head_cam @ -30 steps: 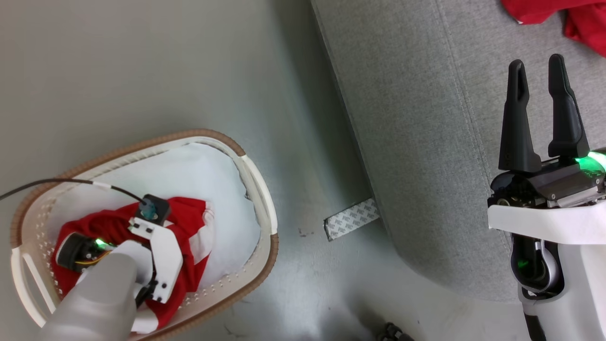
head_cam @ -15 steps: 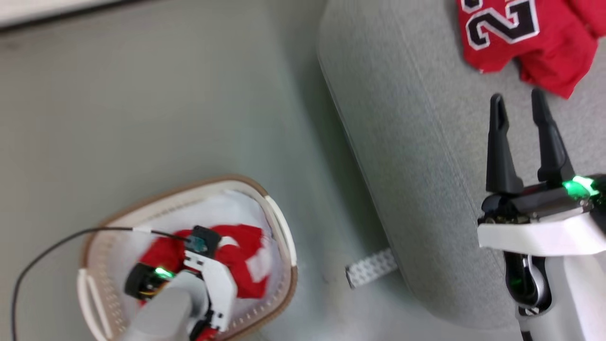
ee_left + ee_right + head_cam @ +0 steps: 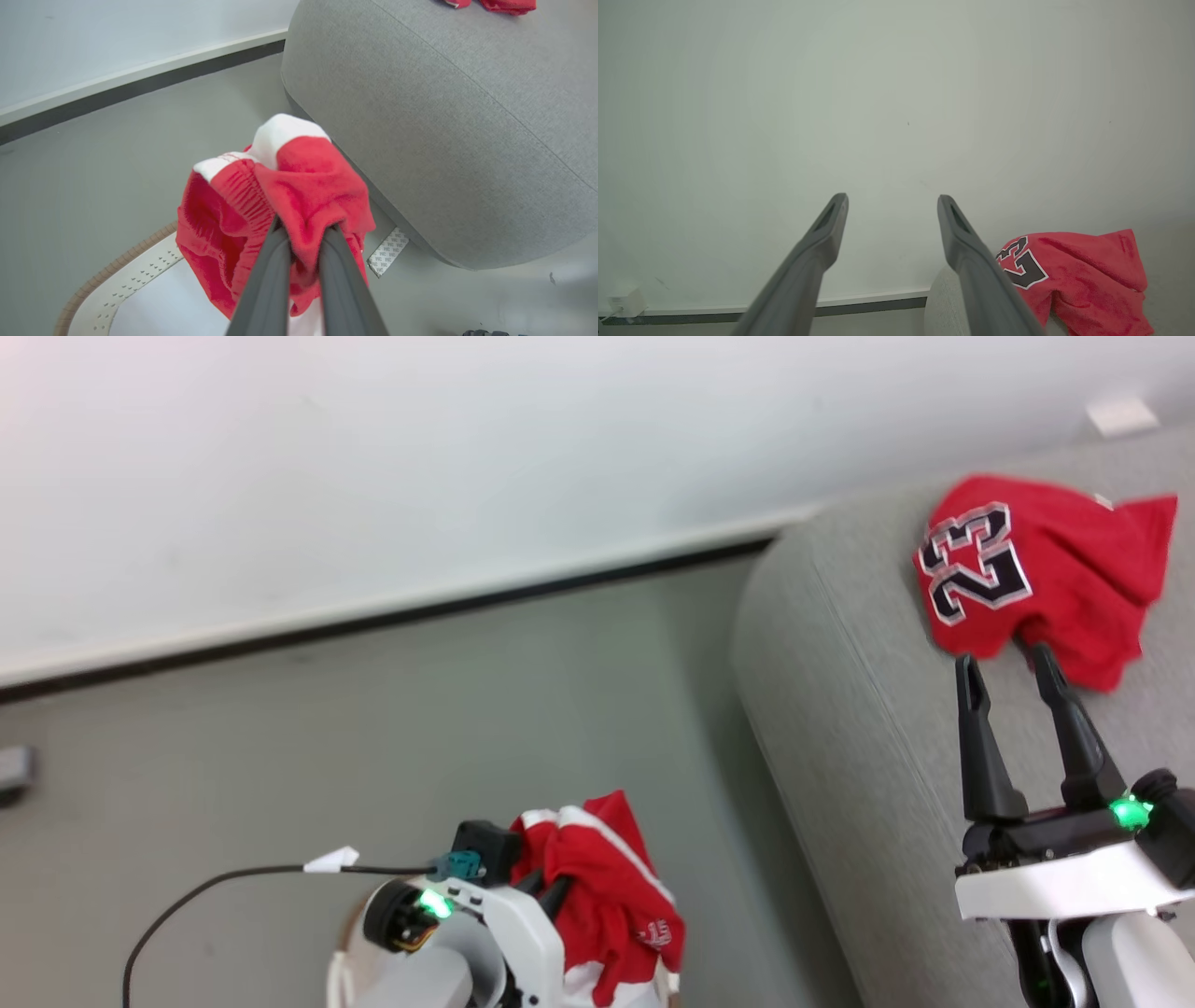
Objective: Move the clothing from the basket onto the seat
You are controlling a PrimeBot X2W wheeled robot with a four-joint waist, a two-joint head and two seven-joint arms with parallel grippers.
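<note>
The white-banded red garment (image 3: 280, 186) has come up out of the basket (image 3: 126, 275), clenched in my left gripper (image 3: 306, 228) above the rim. The jersey (image 3: 1027, 569) already lies on the seat (image 3: 444, 116), my right gripper (image 3: 1004, 660) gaping empty near it. I reckon only the carry across remains.

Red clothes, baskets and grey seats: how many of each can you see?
Red clothes: 2, the jersey with 23 and the garment with white band
Basket: 1
Grey seat: 1
Total: 4
</note>
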